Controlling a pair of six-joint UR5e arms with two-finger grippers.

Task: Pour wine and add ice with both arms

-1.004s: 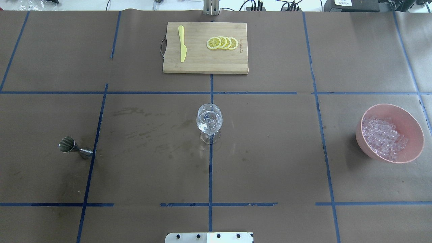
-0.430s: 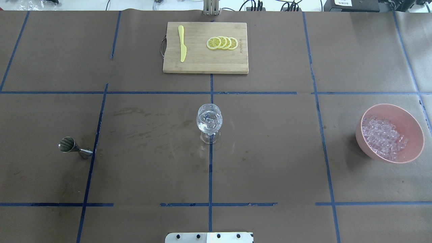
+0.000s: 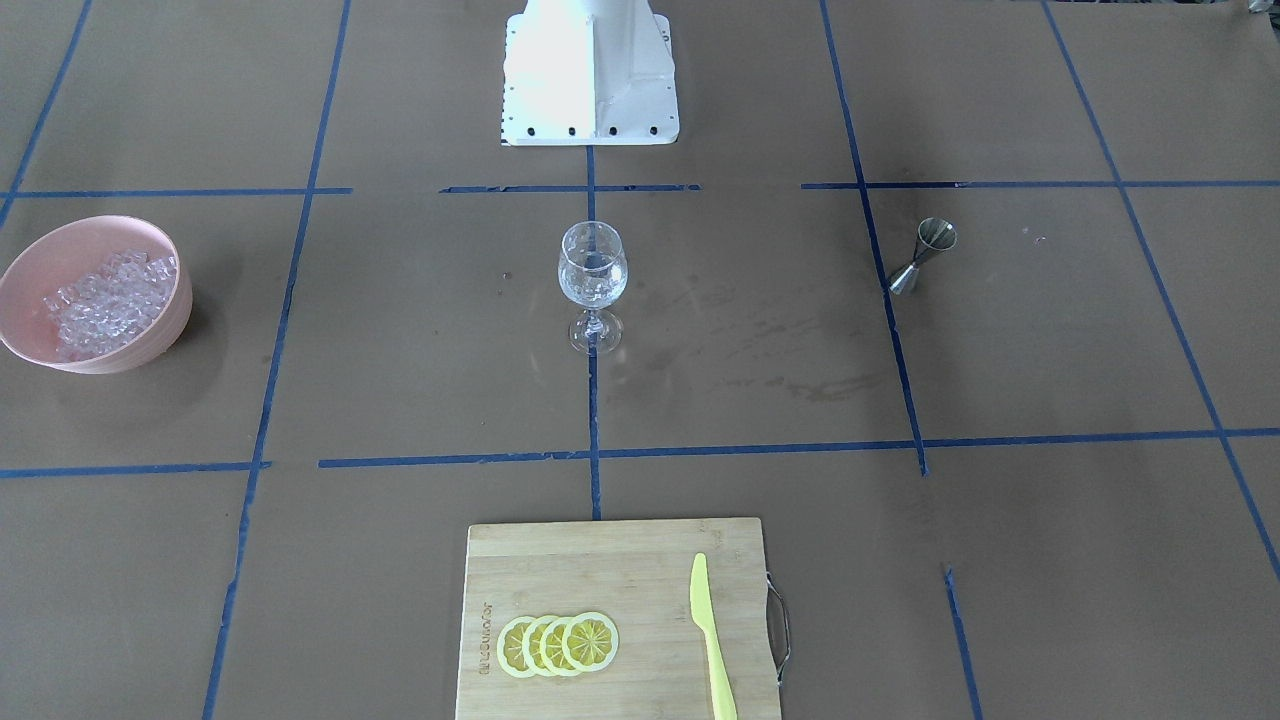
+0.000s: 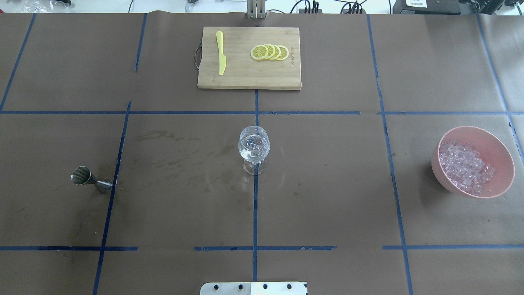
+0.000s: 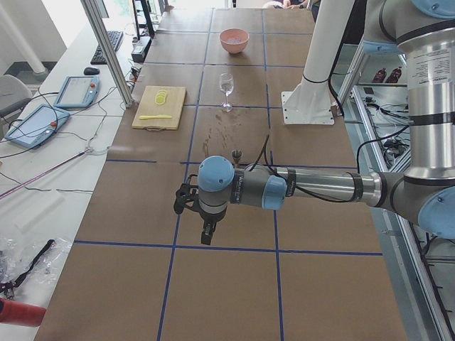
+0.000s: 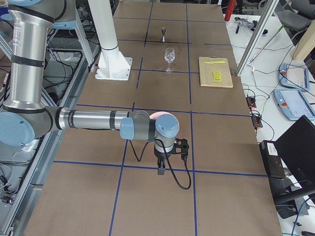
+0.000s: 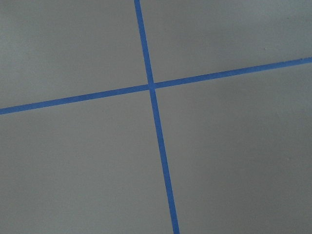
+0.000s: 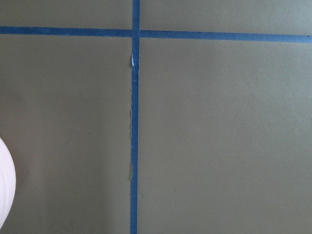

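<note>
Facing the robot, you see the wine glass (image 3: pixel 592 270) holding a few cubes, with most of the ice (image 3: pixel 105 300) in the pink bowl (image 3: pixel 150 345) well off to one side. Overhead, the jigger (image 4: pixel 88 179) stands on the glass's opposite side. In the side views, the left gripper (image 5: pixel 207 233) and right gripper (image 6: pixel 161 164) hang far from the glass, and you cannot tell how their jaws stand. The task looks about finished.

Right arm (image 6: pixel 93 119) extends level over the worktop (image 6: pixel 221 147) — its pincer (image 6: pixel 161 170) points down, jaw state unclear; the wine glass (image 6: pixel 169 55) stands upright well beyond.
</note>
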